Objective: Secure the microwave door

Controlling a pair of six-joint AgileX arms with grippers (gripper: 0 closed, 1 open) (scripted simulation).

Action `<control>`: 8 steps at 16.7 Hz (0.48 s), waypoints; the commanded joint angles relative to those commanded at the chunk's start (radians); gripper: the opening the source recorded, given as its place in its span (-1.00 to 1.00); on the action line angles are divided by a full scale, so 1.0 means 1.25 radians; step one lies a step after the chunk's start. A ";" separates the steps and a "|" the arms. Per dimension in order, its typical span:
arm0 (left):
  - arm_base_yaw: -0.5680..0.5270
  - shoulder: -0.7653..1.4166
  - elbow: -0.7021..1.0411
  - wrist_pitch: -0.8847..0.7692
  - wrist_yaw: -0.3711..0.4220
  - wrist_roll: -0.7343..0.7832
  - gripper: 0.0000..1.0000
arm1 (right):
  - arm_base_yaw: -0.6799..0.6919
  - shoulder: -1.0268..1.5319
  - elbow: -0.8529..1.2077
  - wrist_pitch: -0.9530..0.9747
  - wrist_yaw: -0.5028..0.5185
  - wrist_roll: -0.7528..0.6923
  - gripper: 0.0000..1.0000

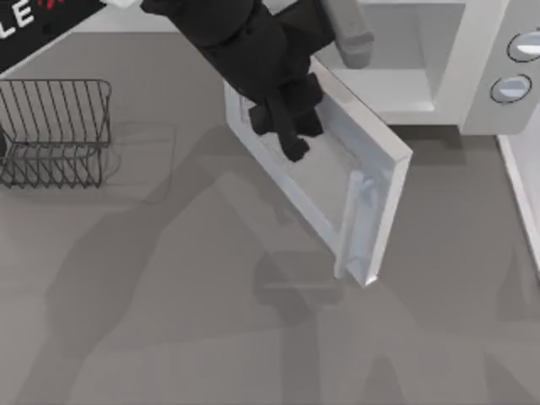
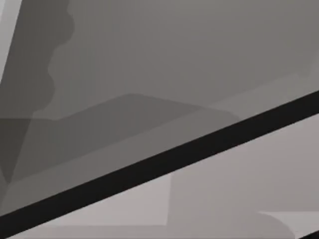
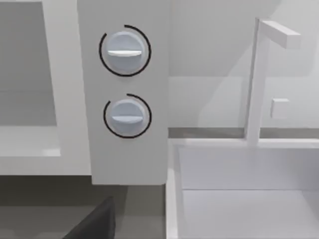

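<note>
The door (image 1: 337, 181) stood swung open at frame centre, its handle (image 1: 354, 221) toward the lower right. The left gripper (image 1: 287, 126) pressed against the door's outer face above that; whether its jaws were spread or closed, I cannot tell. Beyond, the microwave (image 1: 472, 76) filled the upper right, cavity exposed, and a rack (image 1: 55, 131) sat far left.

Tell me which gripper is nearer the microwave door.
Left. The left gripper rests against the outer face of the open microwave door, near its hinge side. The right gripper lies farther off, its wrist camera facing the microwave knobs.
</note>
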 joint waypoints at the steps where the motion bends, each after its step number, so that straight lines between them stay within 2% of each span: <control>1: -0.008 0.009 0.009 -0.002 -0.003 -0.008 -1.00 | 0.000 0.000 0.000 0.000 0.000 0.000 1.00; 8: -0.018 0.019 0.026 0.000 -0.007 -0.021 -1.00 | 0.000 0.000 0.000 0.000 0.000 0.000 1.00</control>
